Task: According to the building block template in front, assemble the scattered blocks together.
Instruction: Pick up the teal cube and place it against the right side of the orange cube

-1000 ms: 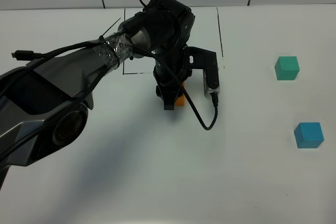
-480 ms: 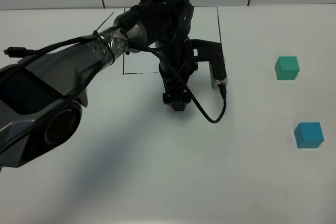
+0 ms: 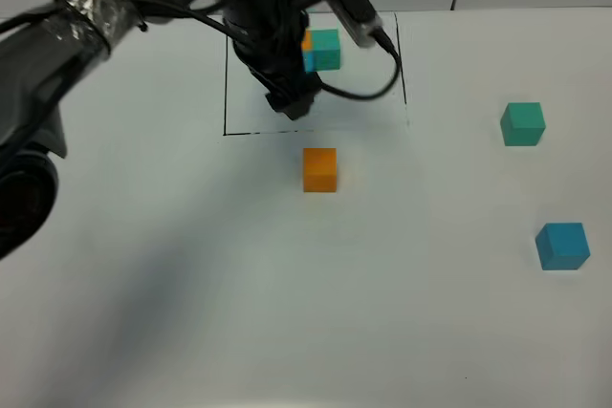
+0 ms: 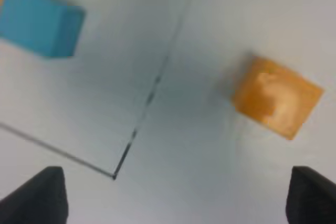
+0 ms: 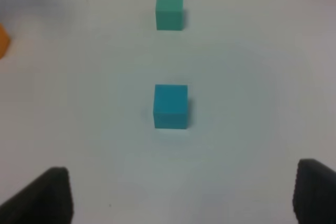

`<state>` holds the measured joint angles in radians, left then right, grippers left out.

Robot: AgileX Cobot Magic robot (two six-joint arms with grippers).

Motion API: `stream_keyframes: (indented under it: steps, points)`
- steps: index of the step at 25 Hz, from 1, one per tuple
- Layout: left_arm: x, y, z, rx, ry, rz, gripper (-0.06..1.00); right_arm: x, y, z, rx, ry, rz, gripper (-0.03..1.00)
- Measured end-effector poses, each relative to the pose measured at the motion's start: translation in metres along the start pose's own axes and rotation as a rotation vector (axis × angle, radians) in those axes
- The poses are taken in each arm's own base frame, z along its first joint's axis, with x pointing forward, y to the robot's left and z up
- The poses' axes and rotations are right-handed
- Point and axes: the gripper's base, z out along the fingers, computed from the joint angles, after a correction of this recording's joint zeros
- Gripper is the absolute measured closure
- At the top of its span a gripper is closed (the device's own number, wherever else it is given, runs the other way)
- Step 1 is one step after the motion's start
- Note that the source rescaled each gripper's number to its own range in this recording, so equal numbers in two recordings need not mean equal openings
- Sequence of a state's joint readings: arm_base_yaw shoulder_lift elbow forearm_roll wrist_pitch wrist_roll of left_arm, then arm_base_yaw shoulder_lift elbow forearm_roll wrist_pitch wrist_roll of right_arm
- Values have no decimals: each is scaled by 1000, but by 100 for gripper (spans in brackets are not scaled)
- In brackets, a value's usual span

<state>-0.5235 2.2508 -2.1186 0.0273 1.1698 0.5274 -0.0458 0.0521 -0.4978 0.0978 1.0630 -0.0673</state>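
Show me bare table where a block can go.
Bare: the stretch between the orange cube and the teal cube and blue cube; also the table left of and nearer than it. Crowded: the black frame, with the template and left gripper over it.

template (image 3: pixel 323 49) sits far centre on the table (image 3: pixel 191 312), inside the drawn rectangle (image 3: pixel 226 93), toward its far side. first loose block (image 3: pixel 320 169) lies centre, just outside the rectangle's near edge. second block (image 3: pixel 523 124) is well off to the right, mid-depth. third block (image 3: pixel 561 245) is nearer, slightly right of the second. none are touching.
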Motion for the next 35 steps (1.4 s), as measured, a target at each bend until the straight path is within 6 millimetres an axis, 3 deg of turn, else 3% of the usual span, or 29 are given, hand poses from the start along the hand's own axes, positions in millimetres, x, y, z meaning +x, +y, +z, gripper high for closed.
stream_keyframes:
  steps: [7, 14, 18, 28, 35]
  points:
    - [52, 58, -46, 32, -87, -291, 11, 0, 0, 0, 0, 0, 0, 24]
    - [120, 80, -77, -31, -142, -472, 12, 0, 0, 0, 0, 0, 0, 24]
    - [149, 66, -98, -82, -189, -529, 13, 0, 0, 0, 0, 0, 0, 24]
    - [199, -3, -168, -150, -304, -611, 15, 0, 0, 0, 0, 0, 1, 24]
    - [243, -52, -193, -234, -361, -714, 17, 0, 0, 0, 0, 0, 1, 24]
